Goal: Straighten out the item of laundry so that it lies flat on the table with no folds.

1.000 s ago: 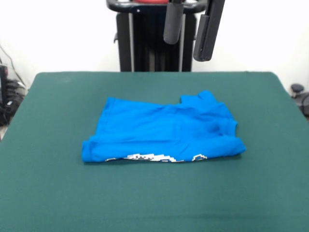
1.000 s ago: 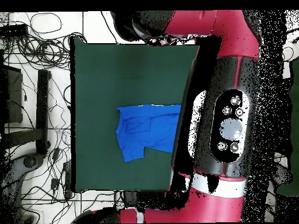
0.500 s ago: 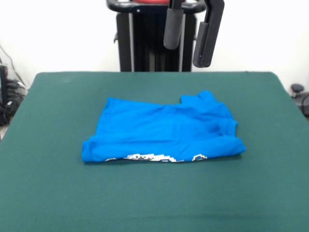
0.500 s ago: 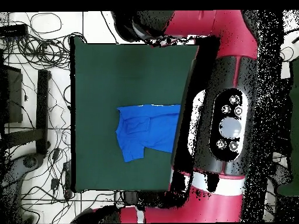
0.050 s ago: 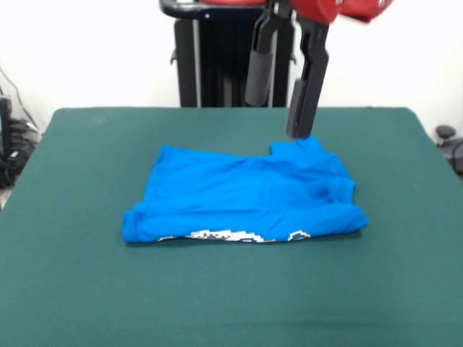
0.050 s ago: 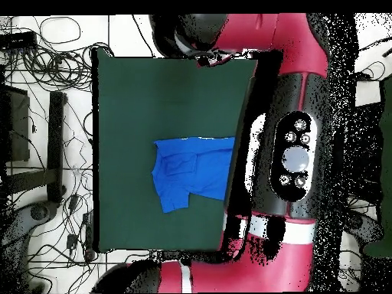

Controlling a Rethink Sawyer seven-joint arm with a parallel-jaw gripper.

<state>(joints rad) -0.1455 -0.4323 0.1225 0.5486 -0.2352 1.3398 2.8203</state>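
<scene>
The item of laundry (image 5: 246, 195) is a bright blue T-shirt lying folded over itself in the middle of the table (image 5: 72, 289). A strip of white, black and yellow print peeks out along its near edge. My gripper (image 5: 277, 118) hangs open high above the table, with nothing between its two black fingers. One finger reaches lower than the other. Seen from overhead, the shirt (image 6: 187, 176) lies on the green table (image 6: 168, 84), its right part is hidden under my red arm (image 6: 295, 153), and the gripper itself is hidden.
The black pedestal (image 5: 217, 65) stands behind the table's far edge. Cables and dark equipment (image 6: 46, 69) lie on the floor beside the table's left side in the overhead view. Green cloth surrounds the shirt on all sides.
The gripper has come down a little, and the red wrist now shows above it. The shirt has not moved.
</scene>
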